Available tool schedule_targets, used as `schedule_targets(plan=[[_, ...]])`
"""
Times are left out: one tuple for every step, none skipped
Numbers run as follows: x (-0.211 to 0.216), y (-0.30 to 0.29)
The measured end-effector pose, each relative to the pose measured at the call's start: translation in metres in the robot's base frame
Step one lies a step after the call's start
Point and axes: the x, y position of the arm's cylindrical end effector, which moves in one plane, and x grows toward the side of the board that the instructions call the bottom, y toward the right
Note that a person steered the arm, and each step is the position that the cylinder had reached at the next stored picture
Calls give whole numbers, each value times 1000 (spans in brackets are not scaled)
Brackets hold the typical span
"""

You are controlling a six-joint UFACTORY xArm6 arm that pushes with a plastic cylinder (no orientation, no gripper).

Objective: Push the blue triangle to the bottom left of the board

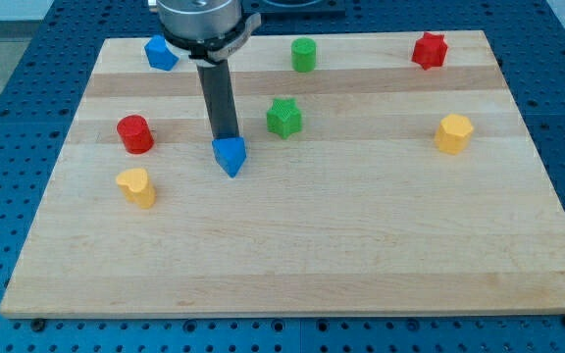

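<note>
The small blue triangle block (230, 155) sits left of centre on the pale wooden board (361, 255), nearer the top edge than the bottom. My tip (226, 138) touches its upper side; the arm carries no pincer.

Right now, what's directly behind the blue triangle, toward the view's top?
My tip stands right behind the blue triangle, at its top edge, apparently touching. The rod hides a strip of board behind it. The green star sits farther to the upper right, apart.
</note>
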Motion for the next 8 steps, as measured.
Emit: schedule_targets(plan=[[4,19],[16,29],[30,29],[48,29],[64,29],[73,19],[86,3],[104,-12]])
